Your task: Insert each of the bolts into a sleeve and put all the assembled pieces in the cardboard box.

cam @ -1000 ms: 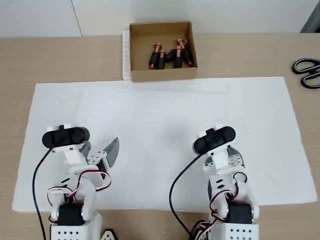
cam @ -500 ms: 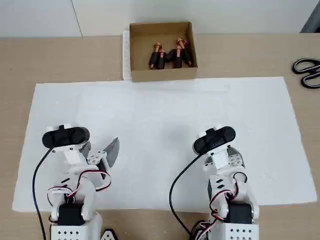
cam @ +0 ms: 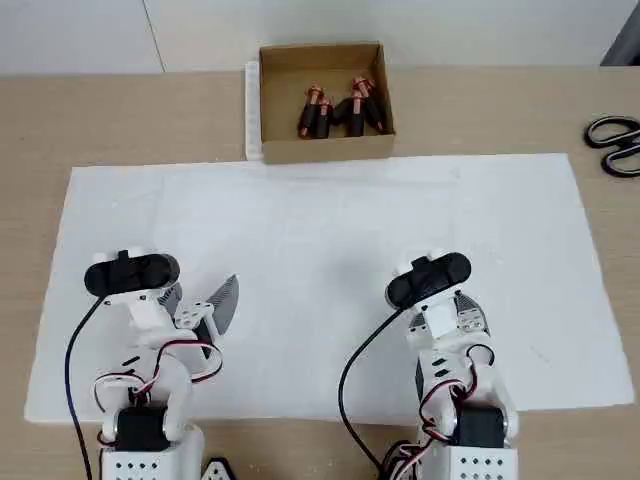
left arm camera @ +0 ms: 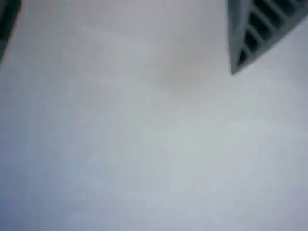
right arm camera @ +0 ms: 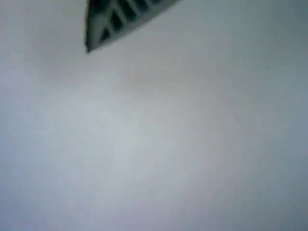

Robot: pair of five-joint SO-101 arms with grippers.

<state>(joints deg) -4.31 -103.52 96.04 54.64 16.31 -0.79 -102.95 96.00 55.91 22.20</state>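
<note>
Nothing has shifted since the earlier frames. Both arms sit where they were, folded back and well apart from the cardboard box [cam: 322, 148], and the pieces inside the box lie just as before.

There is one cardboard box. It stands on the bench [cam: 120, 110] with its near wall touching the edge of the one white sheet [cam: 330, 220]. Inside the box is one cluster of assembled pieces [cam: 340, 110], black sleeves with copper-coloured bolts in them. They are gathered nearer the box wall that faces the scissors [cam: 612, 143]. The pieces overlap, so I can make out at least four, but the exact number cannot be told.

One white strip [cam: 251, 110] lies against the outside of the box, on the side away from the scissors. There is one pair of scissors, on bare bench off the sheet and well apart from the box.

There are two arms. The left arm [cam: 150, 340] and the right arm [cam: 445, 345] stand side by side at the sheet's edge farthest from the box. The left claw [cam: 225, 298] and the right claw [cam: 468, 318] each hang close over the sheet, far from the box. The left claw is wide and the right claw is narrow.
</note>
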